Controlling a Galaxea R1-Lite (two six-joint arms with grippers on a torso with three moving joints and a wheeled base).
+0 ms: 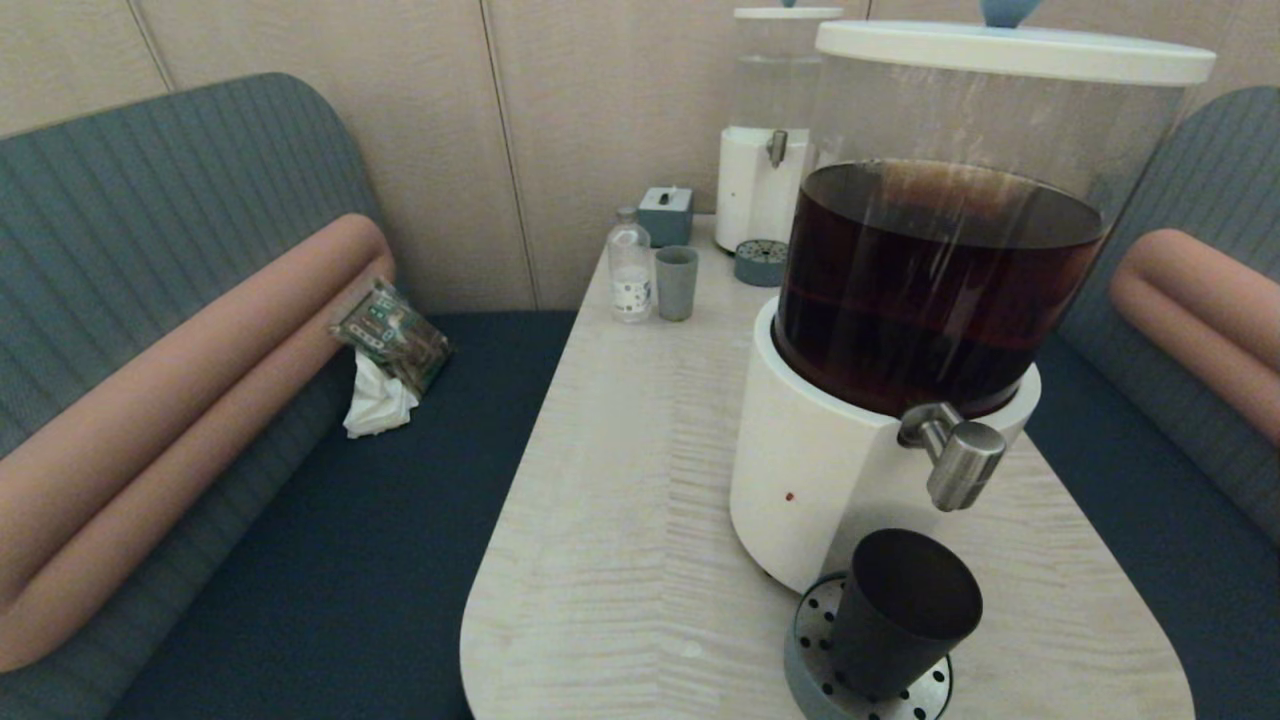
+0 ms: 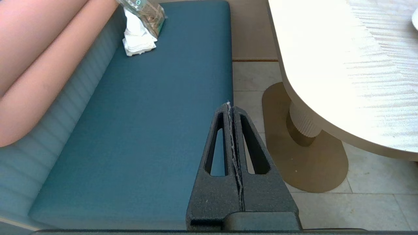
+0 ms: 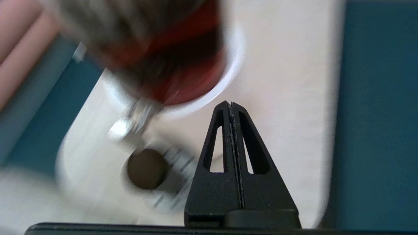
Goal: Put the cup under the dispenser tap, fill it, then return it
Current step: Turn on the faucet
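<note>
The matte black cup (image 1: 905, 610) stands on the perforated drip tray (image 1: 815, 650) below the brushed-steel dispenser tap (image 1: 955, 455) of the big white-base dispenser (image 1: 830, 470) holding dark brown liquid. Neither gripper shows in the head view. In the right wrist view my right gripper (image 3: 230, 103) is shut and empty, hovering above the table beside the dispenser, apart from the cup (image 3: 147, 169) and the tap (image 3: 130, 122). My left gripper (image 2: 229, 104) is shut and empty, parked over the bench seat edge off the table's left side.
A grey-green cup (image 1: 677, 282), a small bottle (image 1: 630, 265), a grey box (image 1: 666, 215) and a smaller clear-liquid dispenser (image 1: 770, 150) stand at the table's far end. A snack packet with tissue (image 1: 385, 360) lies on the left bench. The table edge (image 2: 287, 85) is near the left gripper.
</note>
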